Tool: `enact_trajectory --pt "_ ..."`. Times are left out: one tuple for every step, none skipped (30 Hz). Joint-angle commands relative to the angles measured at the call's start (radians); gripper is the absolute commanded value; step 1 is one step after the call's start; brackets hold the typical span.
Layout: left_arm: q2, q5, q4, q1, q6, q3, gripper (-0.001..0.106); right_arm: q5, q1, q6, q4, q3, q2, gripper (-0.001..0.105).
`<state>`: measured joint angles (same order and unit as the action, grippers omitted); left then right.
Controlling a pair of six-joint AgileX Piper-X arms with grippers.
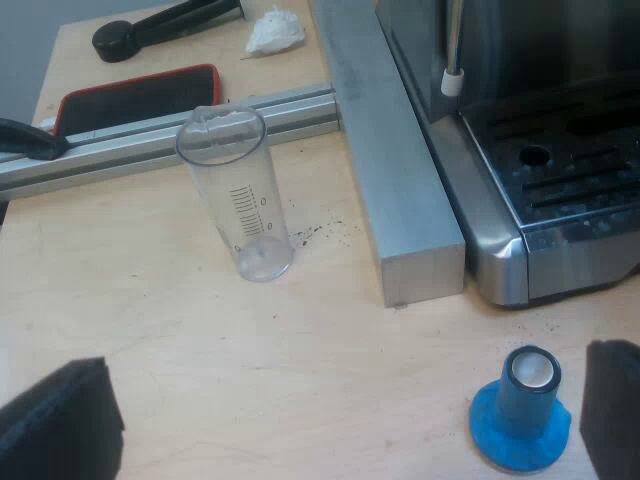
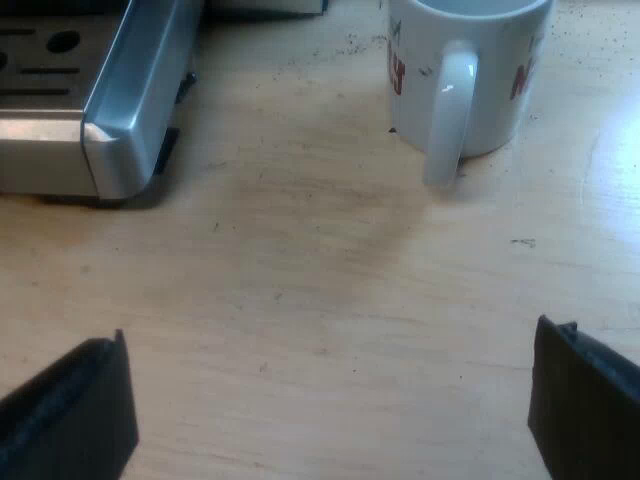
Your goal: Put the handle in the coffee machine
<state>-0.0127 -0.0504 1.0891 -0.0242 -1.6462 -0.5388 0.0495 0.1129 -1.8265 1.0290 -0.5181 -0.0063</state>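
Far across the counter (image 1: 200,340) from my left claw (image 1: 340,400), a dark handle (image 1: 165,25) is lying flat. It is sitting past the measuring glass (image 1: 237,195), the silver rail (image 1: 170,135) and the phone in its red case (image 1: 135,100). It is looking like the holder's handle to me (I am not seeing a red end or a metal cup, so I cannot be sure). Its long side is running about the same way as the rail, crosswise to the way the left claw is facing. One end is round, and the other end is reaching toward a crumpled white tissue (image 1: 275,30).

My left claw is hanging wide open over bare counter, holding nothing. The blue tamper (image 1: 522,415) is standing just beside one of its fingers. The espresso machine (image 1: 560,190) is sitting beyond the tamper, and a thick metal bar (image 1: 395,170) is lying along its side, between it and the glass.

My right claw (image 2: 325,400) is wide open too, holding nothing. It is facing the machine's corner and a white mug (image 2: 465,70).

I am thinking the left arm is the nearer one for the handle. It is going to need to pass over the glass and the rail, then close its fingers across the handle's thin side. The handle is not in the machine yet, so the job is only starting.
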Motion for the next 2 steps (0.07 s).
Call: enact_trajectory --pt "-0.140 0.010 -0.018 0.001 -0.009 -0.002 0.095 -0.001 -0.005 -0.010 -0.010 -0.003 -0.045 0.082" --pt "-0.140 0.010 -0.018 0.001 -0.009 -0.002 0.095 -0.001 -0.005 -0.010 -0.010 -0.003 -0.045 0.082"
